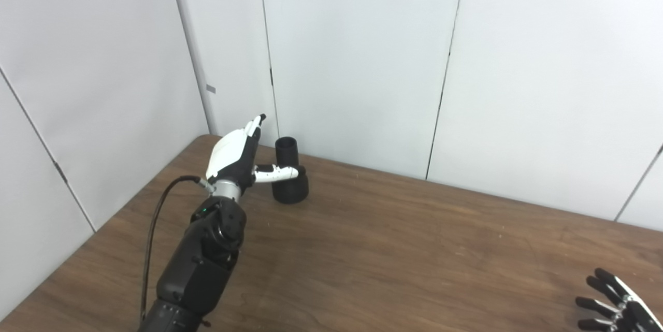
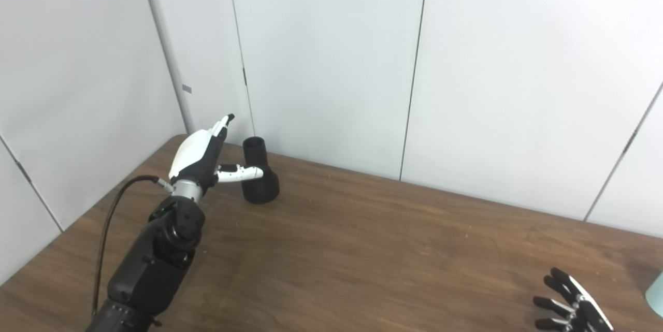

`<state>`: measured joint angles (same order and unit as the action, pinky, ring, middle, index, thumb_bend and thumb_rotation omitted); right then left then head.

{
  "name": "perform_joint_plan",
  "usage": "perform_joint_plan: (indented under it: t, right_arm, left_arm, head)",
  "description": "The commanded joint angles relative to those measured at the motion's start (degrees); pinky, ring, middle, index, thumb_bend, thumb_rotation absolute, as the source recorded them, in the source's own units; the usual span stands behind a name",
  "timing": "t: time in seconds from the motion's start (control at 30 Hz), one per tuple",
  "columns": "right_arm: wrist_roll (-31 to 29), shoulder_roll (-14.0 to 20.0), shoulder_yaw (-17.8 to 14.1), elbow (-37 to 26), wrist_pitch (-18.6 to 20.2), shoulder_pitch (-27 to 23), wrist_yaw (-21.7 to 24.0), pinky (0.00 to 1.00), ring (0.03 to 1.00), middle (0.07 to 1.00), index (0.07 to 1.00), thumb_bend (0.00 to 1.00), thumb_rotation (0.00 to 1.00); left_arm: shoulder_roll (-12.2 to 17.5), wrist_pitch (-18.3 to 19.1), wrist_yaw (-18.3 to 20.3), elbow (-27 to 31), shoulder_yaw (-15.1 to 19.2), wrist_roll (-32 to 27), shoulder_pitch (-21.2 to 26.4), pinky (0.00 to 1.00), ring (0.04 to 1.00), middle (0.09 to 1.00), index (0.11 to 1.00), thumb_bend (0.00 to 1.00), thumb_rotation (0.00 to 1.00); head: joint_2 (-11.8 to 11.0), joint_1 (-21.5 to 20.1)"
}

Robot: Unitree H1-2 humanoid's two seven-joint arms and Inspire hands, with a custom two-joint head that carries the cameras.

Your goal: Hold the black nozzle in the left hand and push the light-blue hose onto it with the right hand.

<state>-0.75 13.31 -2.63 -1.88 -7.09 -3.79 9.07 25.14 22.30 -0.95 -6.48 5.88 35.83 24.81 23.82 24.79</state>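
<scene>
The left hand (image 1: 235, 153) has a white shell with white fingers (image 1: 256, 124), a silver wrist, a bulky black forearm (image 1: 204, 254) and a looping black cable (image 1: 155, 218).

Perhaps lab: table (image 1: 393, 249), white panels (image 1: 357, 52).

The worktop (image 1: 393, 249) is viewed downward from two side-by-side head cameras, facing the wall panels (image 2: 331, 62); nearly the whole scene is shared.
</scene>
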Motion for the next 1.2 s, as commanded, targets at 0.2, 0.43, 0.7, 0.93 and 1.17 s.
perform_joint_plan:
  t: [0.2,0.43,0.7,0.93,1.17]
  right_arm:
    - [-0.92,1.22,-0.82,-2.43,-0.80,-0.86,0.15,0.62,0.760,0.879,0.893,0.77,0.20]
    - [-1.00,1.22,-0.87,-2.62,-0.66,-0.77,0.17,0.61,0.758,0.879,0.893,0.77,0.20]
    - [-1.13,1.30,-0.97,-3.35,-0.41,-0.41,0.25,0.62,0.759,0.880,0.894,0.77,0.19]
    - [-1.00,1.27,-0.94,-3.55,-0.10,-0.37,0.23,0.62,0.762,0.881,0.895,0.77,0.19]
    - [-1.30,1.40,-1.10,-4.54,0.67,-0.20,0.35,0.62,0.768,0.882,0.897,0.76,0.18]
  left_arm:
    - [1.43,1.19,-1.79,-2.10,0.85,-3.51,3.90,1.00,1.000,0.992,1.000,1.00,0.49]
    - [2.43,0.02,-0.09,-4.79,-0.12,-7.01,3.85,1.00,1.000,0.994,0.939,1.00,0.51]
    - [3.92,1.34,2.65,-5.61,-2.78,-8.71,4.23,1.00,1.000,0.994,0.925,1.00,0.46]
    - [4.75,1.45,3.09,-6.14,-5.08,-8.36,3.96,1.00,1.000,0.972,0.912,1.00,0.44]
    - [4.37,-0.81,1.55,-8.90,-6.58,-8.01,3.93,1.00,1.000,0.946,0.871,1.00,0.41]
  head:
    - [0.28,-0.08]
    - [0.52,-0.16]
    - [1.02,-0.26]
    - [1.33,-0.54]
    - [1.40,-0.53]
